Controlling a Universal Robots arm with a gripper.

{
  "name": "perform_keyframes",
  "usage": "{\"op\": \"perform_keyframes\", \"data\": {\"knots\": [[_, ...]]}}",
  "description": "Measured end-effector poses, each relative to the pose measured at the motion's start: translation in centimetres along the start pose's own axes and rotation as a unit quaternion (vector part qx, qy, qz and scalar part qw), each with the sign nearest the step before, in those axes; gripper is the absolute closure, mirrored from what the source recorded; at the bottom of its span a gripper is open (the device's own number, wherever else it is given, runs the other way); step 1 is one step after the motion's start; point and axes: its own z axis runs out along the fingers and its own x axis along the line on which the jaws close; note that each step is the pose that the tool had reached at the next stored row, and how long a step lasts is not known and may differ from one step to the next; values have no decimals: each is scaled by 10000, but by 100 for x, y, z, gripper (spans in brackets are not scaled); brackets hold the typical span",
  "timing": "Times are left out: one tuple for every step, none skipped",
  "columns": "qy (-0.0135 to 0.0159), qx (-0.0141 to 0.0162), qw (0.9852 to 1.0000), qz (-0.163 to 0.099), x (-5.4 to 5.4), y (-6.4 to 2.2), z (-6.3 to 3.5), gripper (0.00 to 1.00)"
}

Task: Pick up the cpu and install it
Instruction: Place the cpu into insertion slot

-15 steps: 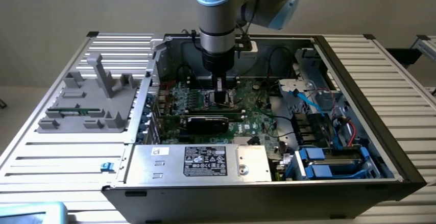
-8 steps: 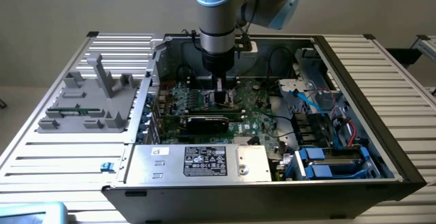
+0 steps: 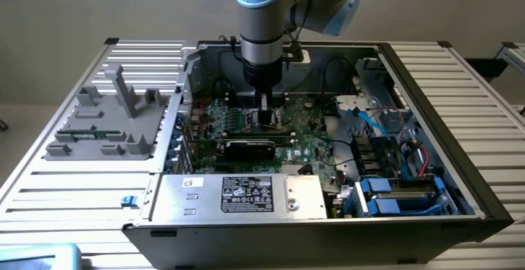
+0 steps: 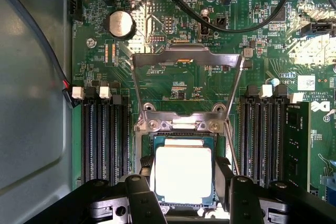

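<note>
Gripping one cpu [image 4: 184, 174] between two fingers [image 4: 140, 196] at one socket [image 4: 181, 125]

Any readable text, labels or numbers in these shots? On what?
Nothing reads clearly enough to quote.
Label on the silver box: print too small.
White sticker on the circuit board: blurred.
Circuit board lettering: too small.
Cpu top: glare, no marking readable.
</note>
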Motion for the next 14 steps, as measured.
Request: {"op": "perform_keyframes", "data": {"knots": [[0, 0, 10000, 0, 0, 0, 0, 46], [0, 0, 10000, 0, 0, 0, 0, 46], [0, 0, 10000, 0, 0, 0, 0, 46], [0, 0, 10000, -1, 0, 0, 0, 46], [0, -1, 10000, 0, 0, -1, 0, 46], [0, -1, 10000, 0, 1, -3, 0, 46], [1, -2, 10000, 0, 1, -4, 0, 46], [1, -1, 10000, 0, 1, -4, 0, 46], [1, -2, 10000, -1, 1, -4, 0, 46], [1, -2, 10000, -1, 1, -4, 0, 46], [2, -2, 10000, 0, 1, -5, 0, 46], [4, -2, 10000, 2, 1, -5, 0, 46], [6, -3, 10000, 5, 1, -5, 0, 46], [10, -4, 10000, 8, 1, -5, 0, 46]]}}
